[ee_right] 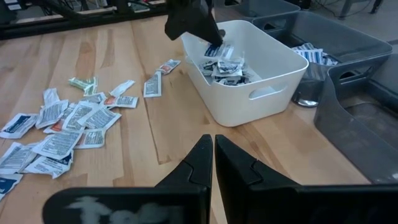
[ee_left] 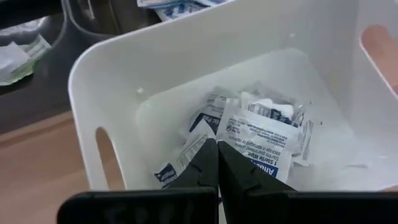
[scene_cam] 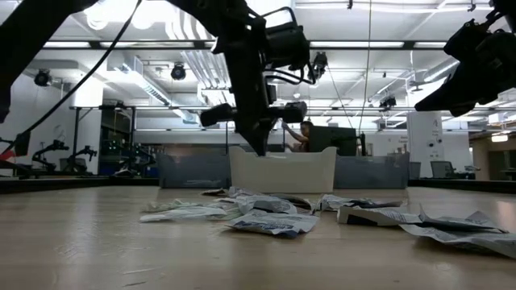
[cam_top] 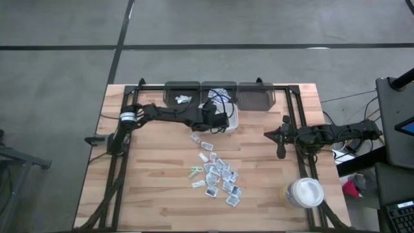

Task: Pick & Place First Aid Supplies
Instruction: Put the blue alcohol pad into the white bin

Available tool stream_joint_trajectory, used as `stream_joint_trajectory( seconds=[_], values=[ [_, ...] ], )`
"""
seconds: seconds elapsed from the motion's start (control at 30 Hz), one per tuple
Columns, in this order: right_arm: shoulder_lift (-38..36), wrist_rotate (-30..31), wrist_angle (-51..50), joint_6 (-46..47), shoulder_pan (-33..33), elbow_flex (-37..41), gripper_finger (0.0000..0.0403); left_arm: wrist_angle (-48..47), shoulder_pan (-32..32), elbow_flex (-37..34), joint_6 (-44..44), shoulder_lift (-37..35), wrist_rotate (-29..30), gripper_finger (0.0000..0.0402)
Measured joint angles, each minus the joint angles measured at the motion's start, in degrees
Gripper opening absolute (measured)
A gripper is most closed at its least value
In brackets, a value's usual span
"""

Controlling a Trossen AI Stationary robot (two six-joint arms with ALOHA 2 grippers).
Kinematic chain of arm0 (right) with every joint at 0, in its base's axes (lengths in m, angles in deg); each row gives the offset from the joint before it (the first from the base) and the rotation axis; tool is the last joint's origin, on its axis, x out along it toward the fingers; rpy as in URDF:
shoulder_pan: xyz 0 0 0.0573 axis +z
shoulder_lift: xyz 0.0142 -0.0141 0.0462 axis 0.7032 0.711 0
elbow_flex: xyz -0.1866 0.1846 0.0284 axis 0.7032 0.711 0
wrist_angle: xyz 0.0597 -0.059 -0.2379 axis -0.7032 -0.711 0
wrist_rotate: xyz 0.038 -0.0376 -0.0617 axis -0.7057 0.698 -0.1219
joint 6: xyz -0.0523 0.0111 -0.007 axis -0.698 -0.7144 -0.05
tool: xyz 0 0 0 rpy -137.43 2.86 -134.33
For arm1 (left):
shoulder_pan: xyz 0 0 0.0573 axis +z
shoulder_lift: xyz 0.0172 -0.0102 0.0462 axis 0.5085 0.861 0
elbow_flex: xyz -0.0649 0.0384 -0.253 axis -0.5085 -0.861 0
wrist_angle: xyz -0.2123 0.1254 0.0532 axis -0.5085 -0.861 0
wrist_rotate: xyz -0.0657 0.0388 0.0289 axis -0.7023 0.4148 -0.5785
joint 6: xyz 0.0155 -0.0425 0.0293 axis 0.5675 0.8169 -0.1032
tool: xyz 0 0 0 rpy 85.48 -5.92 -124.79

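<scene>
Sachets (cam_top: 217, 178) lie scattered across the middle of the wooden table (cam_top: 155, 181), and more are heaped inside the white bin (ee_right: 261, 74) at the far side. Left gripper (ee_left: 217, 163) hangs just above that heap, jaws pressed together, holding a sachet. Right gripper (ee_right: 213, 155) waits over bare wood at the table's right, jaws likewise closed but empty.
</scene>
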Motion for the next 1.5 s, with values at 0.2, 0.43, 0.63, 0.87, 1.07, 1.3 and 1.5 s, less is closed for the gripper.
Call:
stream_joint_trajectory(
  seconds=[0.2, 0.43, 0.63, 0.87, 1.07, 1.3, 1.5],
  values=[
    [0.0, 0.01, 0.0, 0.0, 0.0, 0.0, 0.0018, 2.48, 0.13, -0.98, -0.56, 0.0, 0.07, 0.0],
    [0.0, 0.02, 0.0, 0.0, 0.0, 0.0, 0.0018, 2.48, 0.13, -1.05, -2.63, 0.02, 0.12, 0.0004],
    [0.0, 0.01, 0.0, 0.0, 0.0, 0.0, 0.0018, 2.39, 0.44, -1.04, -3.36, -0.09, 0.09, 0.0065],
    [0.0, 0.01, 0.0, 0.0, 0.0, 0.0, 0.0018, 2.06, 0.67, 0.89, -7.44, -3.01, -5.23, 0.0129],
    [0.0, 0.02, 0.0, 0.0, 0.0, 0.0, 0.0018, 1.96, -4.64, 1.05, -20.13, -6.83, -17.83, 0.0131],
    [0.0, -0.04, 0.0, 0.0, 0.0, 0.0, 0.0018, -0.42, -15.42, 0.9, -24.03, -7.54, -22.45, 0.0131],
    [0.01, -0.05, 0.02, -0.02, 0.02, 0.02, 0.0018, 1.15, -22.72, 0.87, -14.51, -7.2, -22.91, 0.0131]
  ],
)
